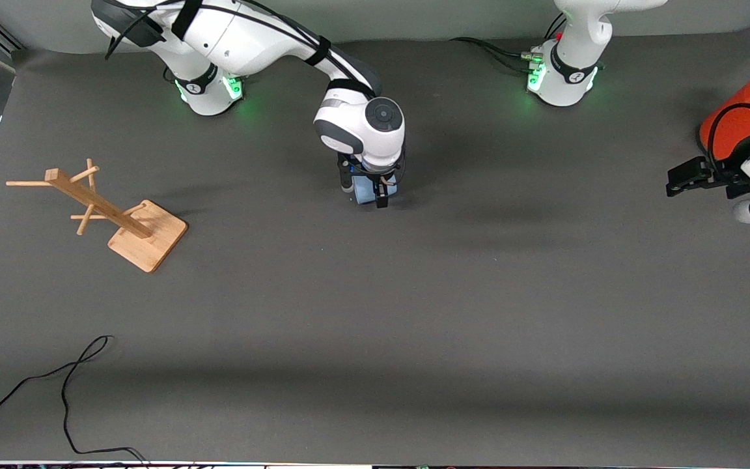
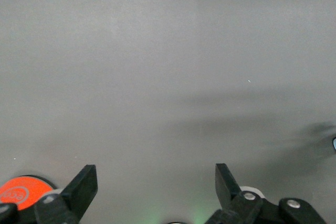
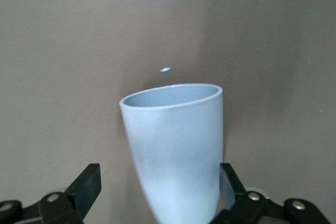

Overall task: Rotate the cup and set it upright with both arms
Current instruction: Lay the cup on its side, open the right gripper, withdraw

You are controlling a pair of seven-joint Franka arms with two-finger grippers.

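The light-blue cup (image 1: 366, 191) is on the table's middle, mostly hidden under the right arm's hand. In the right wrist view the cup (image 3: 176, 145) sits between the two fingers with its open mouth pointing toward the wrist. My right gripper (image 1: 366, 195) (image 3: 157, 174) is open around the cup's lower body. One finger is close against the cup's wall and the other stands apart from it. My left gripper (image 1: 674, 182) (image 2: 156, 174) is open and empty. It waits high at the left arm's end of the table, beside the orange can.
A large orange can with a grey lid (image 1: 736, 120) stands at the left arm's end, and its edge shows in the left wrist view (image 2: 21, 192). A wooden peg rack (image 1: 114, 215) lies at the right arm's end. A black cable (image 1: 69, 384) lies near the front edge.
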